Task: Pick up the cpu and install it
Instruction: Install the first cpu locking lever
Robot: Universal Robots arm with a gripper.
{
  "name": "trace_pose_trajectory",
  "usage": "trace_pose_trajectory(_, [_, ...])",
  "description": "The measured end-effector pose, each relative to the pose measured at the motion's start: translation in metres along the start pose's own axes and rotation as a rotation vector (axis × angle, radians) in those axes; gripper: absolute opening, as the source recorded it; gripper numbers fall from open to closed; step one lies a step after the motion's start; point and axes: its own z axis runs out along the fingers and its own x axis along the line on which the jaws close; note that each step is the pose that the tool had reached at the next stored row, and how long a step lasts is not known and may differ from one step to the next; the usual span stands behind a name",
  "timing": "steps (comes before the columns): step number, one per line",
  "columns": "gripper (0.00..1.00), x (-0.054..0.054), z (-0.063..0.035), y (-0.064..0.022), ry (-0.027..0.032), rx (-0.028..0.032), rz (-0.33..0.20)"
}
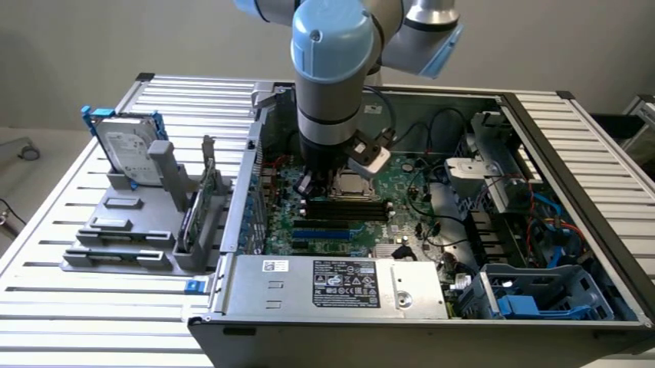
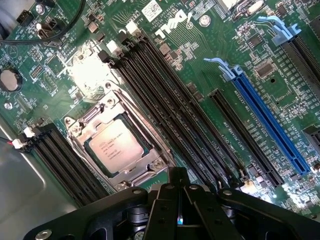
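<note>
- Over the open computer case (image 1: pixel 430 307), the end effector (image 2: pixel 179 192) hung with its jaws fully closed and empty — the cpu (image 2: pixel 117 147) already lay in the socket frame (image 2: pixel 120 142) just below it.
- Any press looked best kept square and light, clear of the memory slots (image 2: pixel 165 100).
- Underneath stood a slatted metal desk (image 1: pixel 61 307), with a hard drive (image 1: pixel 131 146) on a grey rack; plain wall behind.

One cpu (image 2: pixel 116 146), one hard drive (image 1: pixel 131 146), one gripper (image 2: pixel 178 184).
</note>
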Motion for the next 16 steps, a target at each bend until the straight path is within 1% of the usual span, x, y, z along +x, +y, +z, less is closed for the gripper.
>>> trace_pose_trajectory(8, [0.11, 0.0002, 0.0033, -0.0004, 0.0008, -0.0028, 0.001])
trace_pose_trajectory(16, [0.11, 0.0007, 0.0045, -0.0014, 0.0007, -0.0036, 0.001])
